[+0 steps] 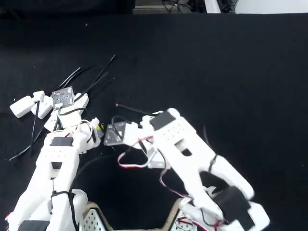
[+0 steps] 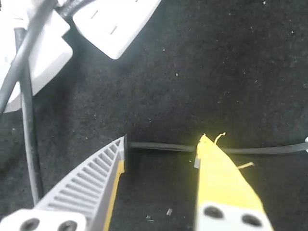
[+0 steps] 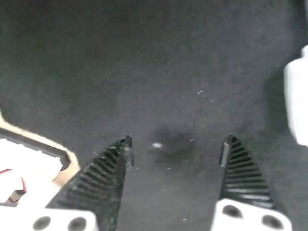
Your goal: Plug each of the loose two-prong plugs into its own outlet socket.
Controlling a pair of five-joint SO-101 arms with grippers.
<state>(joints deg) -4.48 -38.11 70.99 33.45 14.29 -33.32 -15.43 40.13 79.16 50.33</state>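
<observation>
Cord-to-jaw alignment is what counts here. Left gripper (image 2: 162, 144) has its jaws apart, one ribbed grey finger and one yellow, low over the black cloth (image 1: 216, 72). A thin black cord (image 2: 260, 150) lies flat on the cloth. Its long axis runs from one fingertip to the other, so it lies along the closing line rather than across it. It passes under the yellow tip and runs on out of the picture; whether it ends at the grey tip I cannot tell. Nothing is held.

A white socket block (image 2: 115, 21) with its slots showing lies beyond the fingertips. Next to it is a white plug body (image 2: 41, 55) with thicker black cords crossing it. In the high view this cluster of white plugs and sockets (image 1: 48, 103) sits on the far-left side of the table, just past the left arm's tip.

Right gripper (image 3: 177, 144) has its black jaws spread wide over bare cloth, gripping nothing. A white block (image 3: 297, 101) sits at the frame edge; plug or socket, cannot tell.

Judgement: the left arm is nearer the cluster. Closing now would likely push the cord lengthwise, not pinch it. A wrist roll, or a move forward to the plug body, seems needed first.
</observation>
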